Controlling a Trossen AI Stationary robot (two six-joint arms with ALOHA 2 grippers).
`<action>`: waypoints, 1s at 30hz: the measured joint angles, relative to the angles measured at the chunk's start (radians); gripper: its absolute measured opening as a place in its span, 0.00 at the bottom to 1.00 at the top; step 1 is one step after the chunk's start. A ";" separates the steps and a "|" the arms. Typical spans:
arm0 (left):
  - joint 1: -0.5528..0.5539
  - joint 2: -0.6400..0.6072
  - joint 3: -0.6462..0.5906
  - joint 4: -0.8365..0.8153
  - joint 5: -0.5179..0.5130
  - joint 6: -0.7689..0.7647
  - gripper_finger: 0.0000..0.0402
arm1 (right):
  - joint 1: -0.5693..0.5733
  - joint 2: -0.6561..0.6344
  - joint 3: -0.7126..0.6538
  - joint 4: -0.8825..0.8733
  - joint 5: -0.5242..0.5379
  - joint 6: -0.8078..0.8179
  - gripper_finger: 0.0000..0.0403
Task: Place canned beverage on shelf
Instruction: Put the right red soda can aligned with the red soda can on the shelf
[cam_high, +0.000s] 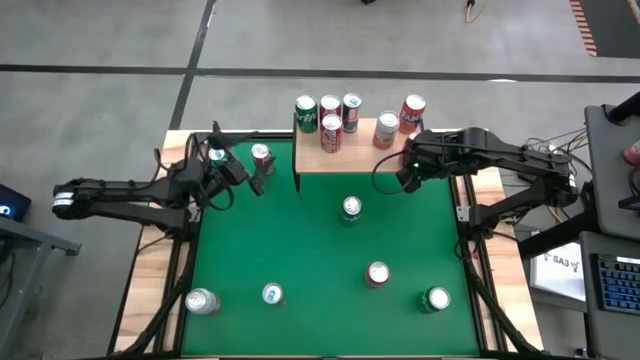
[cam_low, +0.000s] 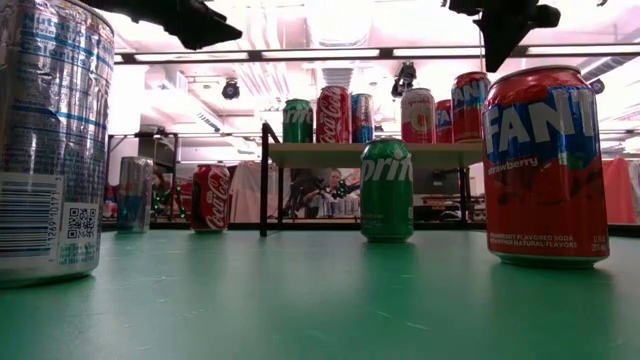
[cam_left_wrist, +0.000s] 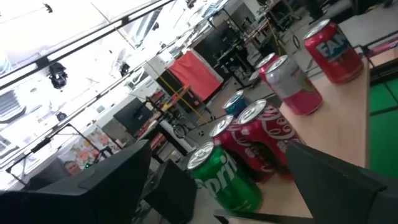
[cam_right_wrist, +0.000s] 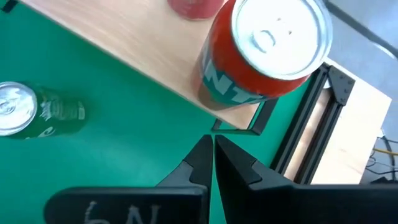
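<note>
The shelf (cam_high: 365, 158) stands at the table's far edge and bears several cans on its wooden top, among them a red Fanta can (cam_right_wrist: 267, 50) at its right end and a Sprite can (cam_left_wrist: 224, 180) at its left. My left gripper (cam_high: 248, 178) hovers open and roughly level, left of the shelf, beside a red Coke can (cam_high: 262, 157) standing on the table; nothing is between its fingers (cam_left_wrist: 93, 186). My right gripper (cam_right_wrist: 212, 155) is shut and empty. It points down over the green table just before the shelf's right near corner.
More cans stand on the green felt: a Sprite can (cam_high: 351, 208) in the middle, a red one (cam_high: 377, 273), a green one (cam_high: 436, 299), a blue one (cam_high: 272, 294) and a silver one (cam_high: 203, 301) toward the near edge. Another can (cam_high: 217, 155) stands far left.
</note>
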 joint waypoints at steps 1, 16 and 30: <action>0.001 -0.005 0.000 0.000 0.000 -0.001 0.89 | 0.000 0.000 0.000 0.000 0.009 0.000 0.02; 0.001 -0.050 -0.011 0.000 0.001 -0.023 0.89 | -0.028 0.000 0.000 0.008 0.069 0.006 0.02; 0.001 -0.052 -0.011 0.001 0.000 -0.019 0.89 | -0.124 0.003 -0.005 0.076 0.069 -0.054 0.02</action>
